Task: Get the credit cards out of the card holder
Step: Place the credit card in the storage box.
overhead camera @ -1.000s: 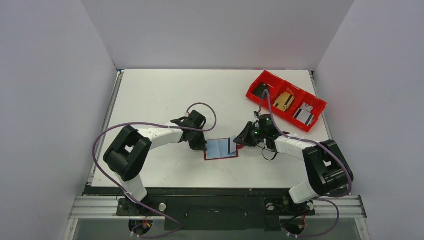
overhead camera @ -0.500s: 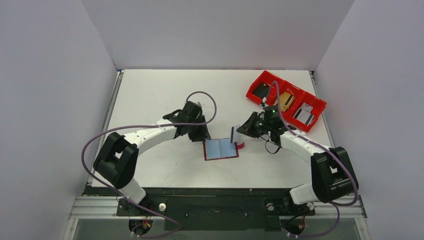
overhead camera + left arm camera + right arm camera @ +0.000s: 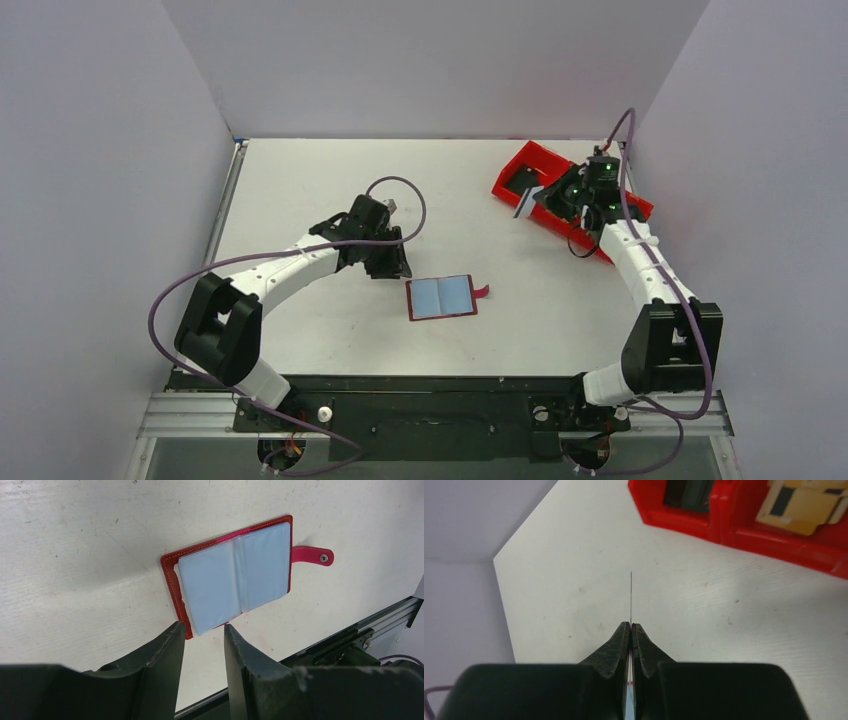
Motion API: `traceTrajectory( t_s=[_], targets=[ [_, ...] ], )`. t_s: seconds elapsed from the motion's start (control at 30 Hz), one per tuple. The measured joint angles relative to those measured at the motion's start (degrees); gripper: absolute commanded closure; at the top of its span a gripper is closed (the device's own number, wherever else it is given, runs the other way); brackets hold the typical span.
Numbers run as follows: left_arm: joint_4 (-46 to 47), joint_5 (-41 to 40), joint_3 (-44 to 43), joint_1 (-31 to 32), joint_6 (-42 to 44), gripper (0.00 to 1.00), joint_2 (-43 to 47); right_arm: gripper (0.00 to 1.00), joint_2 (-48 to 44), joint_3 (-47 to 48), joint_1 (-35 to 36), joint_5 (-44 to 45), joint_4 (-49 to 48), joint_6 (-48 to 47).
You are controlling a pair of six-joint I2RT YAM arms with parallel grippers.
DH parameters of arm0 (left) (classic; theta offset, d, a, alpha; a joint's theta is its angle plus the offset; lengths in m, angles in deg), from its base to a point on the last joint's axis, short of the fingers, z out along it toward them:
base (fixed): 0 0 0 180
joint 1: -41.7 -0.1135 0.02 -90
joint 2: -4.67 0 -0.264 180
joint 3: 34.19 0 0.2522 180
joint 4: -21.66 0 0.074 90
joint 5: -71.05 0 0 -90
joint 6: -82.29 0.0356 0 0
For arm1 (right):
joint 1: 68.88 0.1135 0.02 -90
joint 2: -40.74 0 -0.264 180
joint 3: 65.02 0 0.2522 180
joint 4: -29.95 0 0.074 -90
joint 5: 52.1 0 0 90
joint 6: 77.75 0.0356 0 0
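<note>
R gripper (image 3: 630,625): we clamp card (image 3: 631,597) edge-on, 1 o'clock by bin (image 3: 724,530), likely for drop-off.
L gripper (image 3: 202,630): half-open, empty, 10 o'clock of holder (image 3: 235,575), giving us access.

White arms (image 3: 300,262) — black joints (image 3: 225,322), purple cables (image 3: 152,314)

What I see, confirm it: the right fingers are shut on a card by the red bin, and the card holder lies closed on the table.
Wrong in one respect: the card holder lies open on the table, not closed, its clear sleeves facing up, as the left wrist view shows. The right fingers are indeed shut on a card by the red bin.
</note>
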Motion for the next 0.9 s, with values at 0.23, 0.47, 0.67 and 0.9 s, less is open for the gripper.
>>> traceTrajectory(
  t_s=[0.23, 0.47, 0.67, 0.9],
  targets=[
    [-0.09, 2.73, 0.04, -0.61, 1.73, 0.68, 0.13, 1.00, 2.64, 10.27, -8.20, 9.62, 13.55, -5.99],
    [0.22, 5.60, 0.04, -1.01, 2.25, 0.68, 0.13, 1.00, 6.14, 19.10, -13.03, 24.09, 25.70, -12.00],
    [0.13, 6.49, 0.04, -1.05, 3.10, 0.68, 0.15, 1.00, 11.65, 23.78, -15.69, 32.83, 30.21, -15.02],
    [0.13, 6.49, 0.20, -1.05, 3.39, 0.68, 0.57, 1.00, 22.05, 29.20, -16.33, 40.22, 31.41, -16.39]
  ],
)
